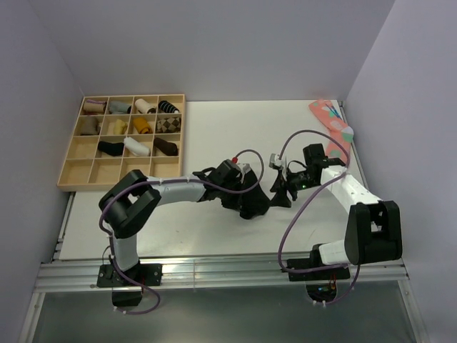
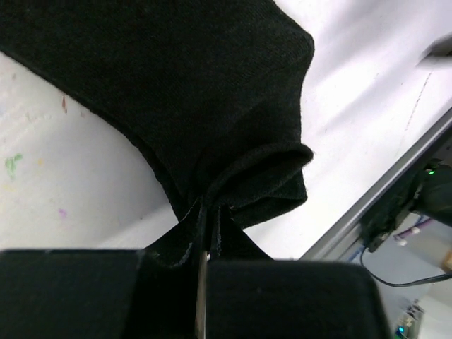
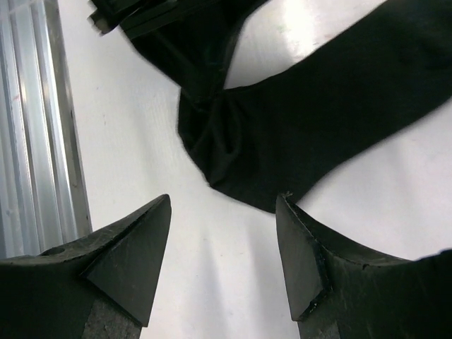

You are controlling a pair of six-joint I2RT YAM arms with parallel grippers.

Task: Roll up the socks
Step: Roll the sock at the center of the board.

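Within the left hand (image 2: pixel 203 215), the sock (image 2: pixel 176 92) is pinched tight.

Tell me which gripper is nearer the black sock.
Left. The left gripper is shut on a pinched fold of the black sock. The right gripper is open, the sock's edge lying just ahead of its fingertips, not gripped.

The black sock (image 2: pixel 212 92) is soft, matt, fine-knit cloth. The table (image 2: pixel 70 176) under it is smooth white with a faint sheen, flecked with coloured marks. The right gripper (image 3: pixel 223 205) has matt black plastic fingers (image 3: pixel 131 268). At the left of its view, the rail (image 3: pixel 35 106) is ridged brushed metal. At the upper left of the overhead view, the compartment tray (image 1: pixel 75 171) is pale bare wood.
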